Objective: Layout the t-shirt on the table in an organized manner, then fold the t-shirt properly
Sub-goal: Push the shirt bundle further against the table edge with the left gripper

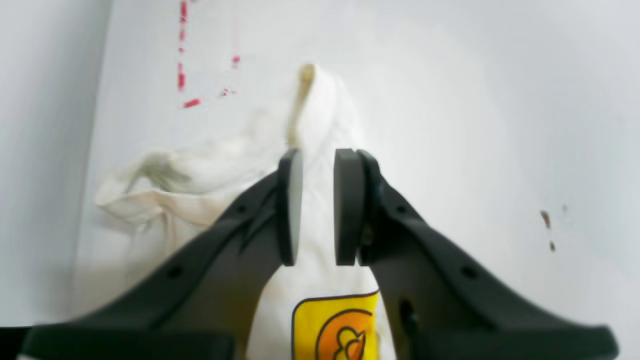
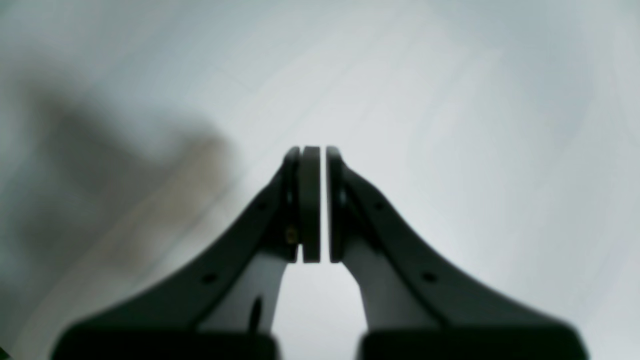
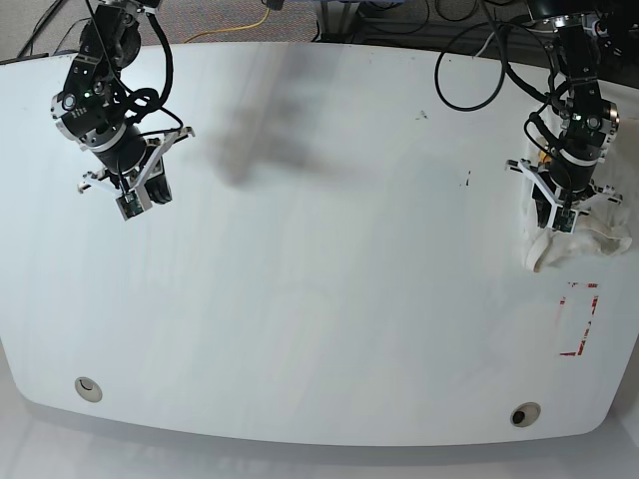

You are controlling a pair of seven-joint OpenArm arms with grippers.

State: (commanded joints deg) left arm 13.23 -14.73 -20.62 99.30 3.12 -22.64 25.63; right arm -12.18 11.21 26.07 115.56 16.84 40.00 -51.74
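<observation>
Nothing of the layout is done: the shirt [image 3: 559, 244] lies bunched in a heap at the bench's [image 3: 319, 299] edge on the left arm's side, beside the red mark [image 3: 579, 319]. Spreading and folding all remain. The left end effector [image 1: 318, 207] hangs over the heap, pads slightly apart, with cloth between them; whether it grips is unclear. The right end effector [image 2: 318, 205] is nearly closed, empty, well apart over bare bench. Only the left wrist view shows the yellow graphic [image 1: 337, 327] clearly; only the base view shows both arms.

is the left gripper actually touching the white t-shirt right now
Cannot tell. In the left wrist view the left gripper hangs over the crumpled white cotton t-shirt, fabric showing between its black fingers, but no contact is plain.
</observation>
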